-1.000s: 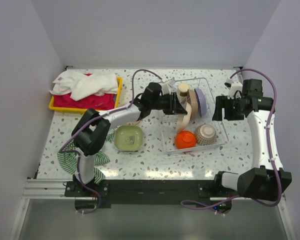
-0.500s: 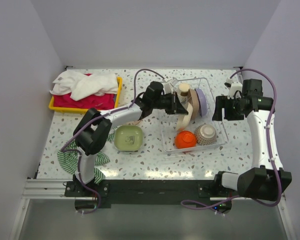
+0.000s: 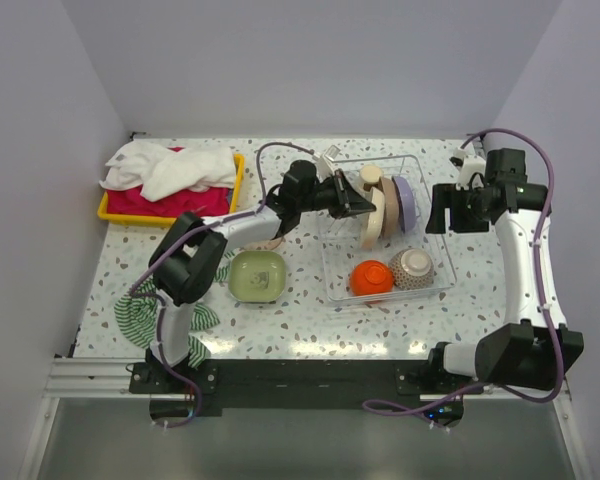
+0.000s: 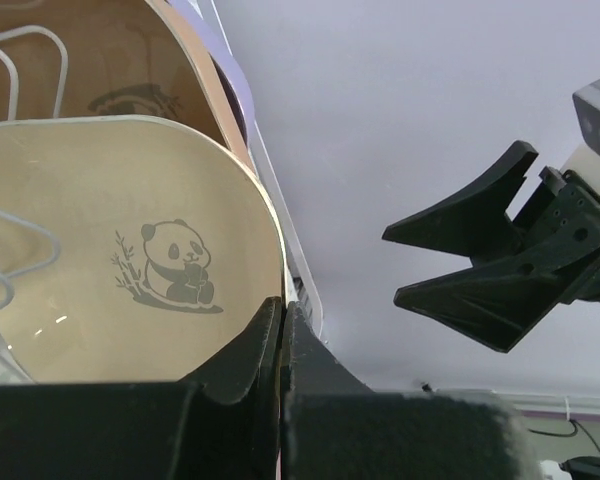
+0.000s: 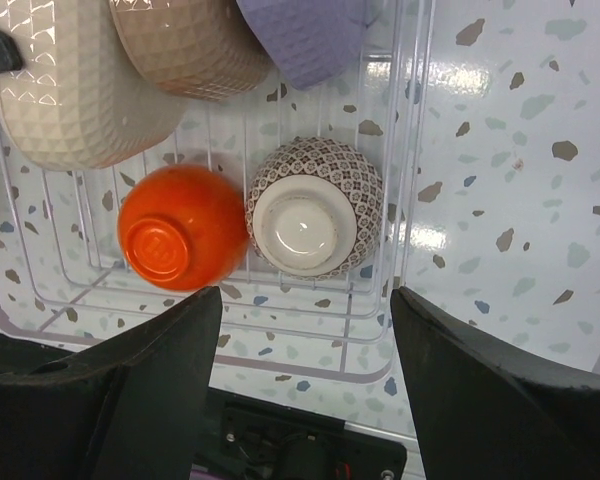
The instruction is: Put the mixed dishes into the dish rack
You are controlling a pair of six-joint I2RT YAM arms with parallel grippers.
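**A:** Where are the dishes (image 3: 374,226)?
**B:** Most stand in the dish rack (image 3: 335,262). A pale green dish (image 3: 257,276) lies left of it. It is likely stiff, glossy and breakable, best taken by its rim.
**A:** And the fingers?
**B:** The left gripper (image 4: 282,305) is pinched shut on the cream plate's rim, at the rack. The right gripper (image 5: 306,292) is spread wide over it.

On the worktop (image 3: 300,325) we find the rack (image 3: 384,297) right of centre. In its far part three plates (image 3: 372,222) stand on edge side by side, with a cup (image 3: 368,177) just behind the leftmost. In its near part the left bowl (image 3: 370,277) and the right bowl (image 3: 414,266) lie upside down, touching. A dish (image 3: 257,276) lies just left of the rack. The tray (image 3: 104,209) sits far left with towels (image 3: 170,168) in it; a cloth (image 3: 132,318) lies near left. The left tool (image 3: 363,207) is just left of the plates; the right tool (image 3: 438,215) is right of the rack, apart from it.
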